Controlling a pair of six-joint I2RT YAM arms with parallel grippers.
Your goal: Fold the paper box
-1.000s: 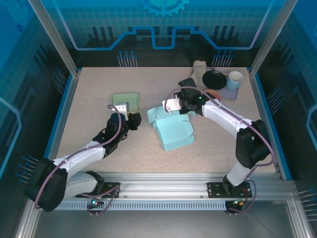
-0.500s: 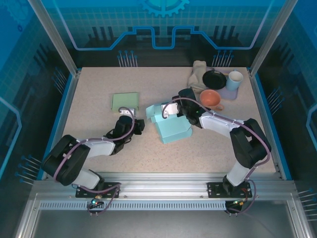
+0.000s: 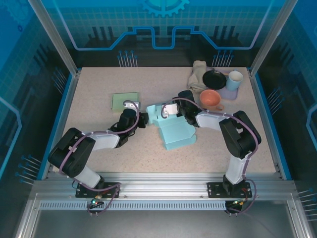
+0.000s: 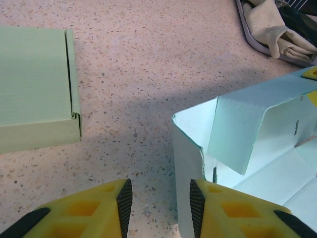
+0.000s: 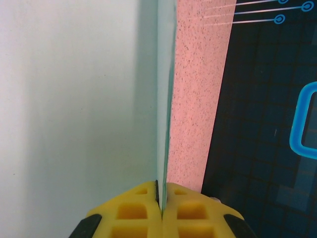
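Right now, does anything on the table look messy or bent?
Yes. The blue paper box is only half folded, flaps sticking up unevenly, and one wall edge looks a bit wavy in the left wrist view. The green box lies flat and neat.

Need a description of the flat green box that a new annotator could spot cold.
On the speckled beige table, look left of centre, just beyond the left arm's claw. A flat pale green cardboard box lies there by itself. Its neighbour to the right, the light blue paper box, stands half open; this one is green and fully closed.
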